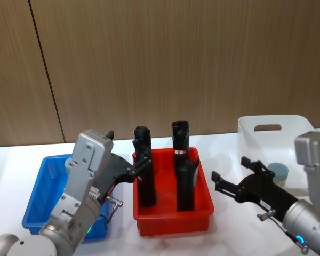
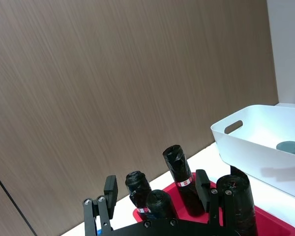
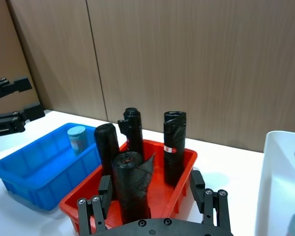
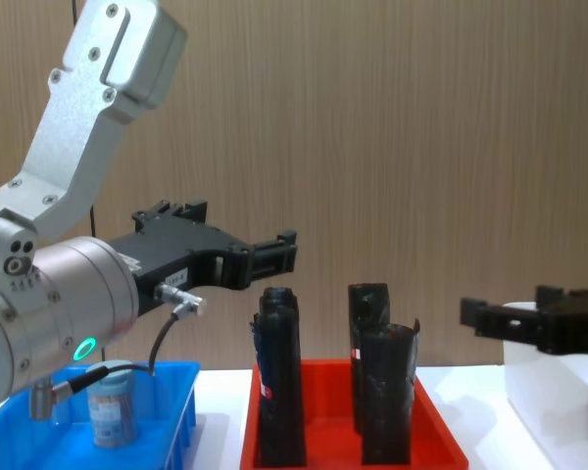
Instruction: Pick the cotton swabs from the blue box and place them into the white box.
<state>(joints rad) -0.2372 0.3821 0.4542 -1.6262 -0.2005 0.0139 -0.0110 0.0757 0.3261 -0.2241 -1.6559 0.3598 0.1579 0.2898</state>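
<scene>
Grippers: your left gripper [image 4: 274,253] hangs released above the blue box [image 1: 42,184]; your right gripper [image 1: 230,175], released, beside the white box.

Tall black rolls [image 1: 178,170] in the red tray [image 1: 173,220] stand between the blue box [image 1: 40,192] and white box [image 1: 256,140], while open air lies above both boxes.

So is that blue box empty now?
No. One cotton swab tub stands upright in the blue box; another sits in the white box.
</scene>
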